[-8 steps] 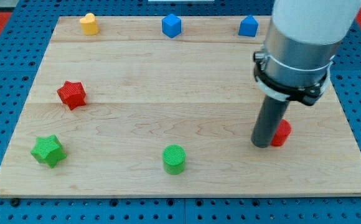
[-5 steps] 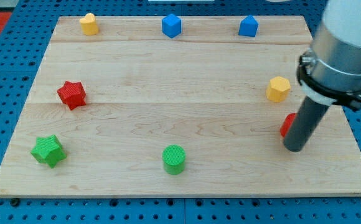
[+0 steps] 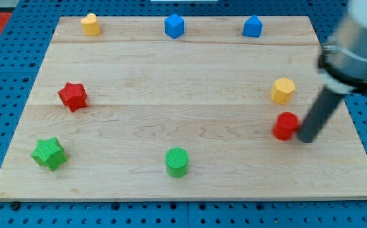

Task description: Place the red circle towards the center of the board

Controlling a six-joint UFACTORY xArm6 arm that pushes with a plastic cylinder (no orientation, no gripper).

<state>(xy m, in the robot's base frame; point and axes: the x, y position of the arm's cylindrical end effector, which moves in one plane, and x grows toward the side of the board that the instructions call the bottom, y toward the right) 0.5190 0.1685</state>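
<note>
Red circle: here it sits on the wooden board, low on the view's right, well off from the middle of the board.
My tip: down at the table, right against the red circle's right-hand side, touching or as good as touching; the rod leans up and away to the view's right.
Claw: there is none on this arm, only the straight dark rod, so nothing is held and nothing is open or closed.
Yellow hexagon: just above the red circle, near it but apart.
Red star: over on the view's left, halfway up the board.
Green star: lower left, near the board's left edge.
Green cylinder: bottom centre, close to the lower edge.
Yellow block: top left, rounded; its exact shape is hard to make out.
Blue cube: top centre, along the upper edge.
Blue block: top right of centre, peaked on top, well apart from the cube.
</note>
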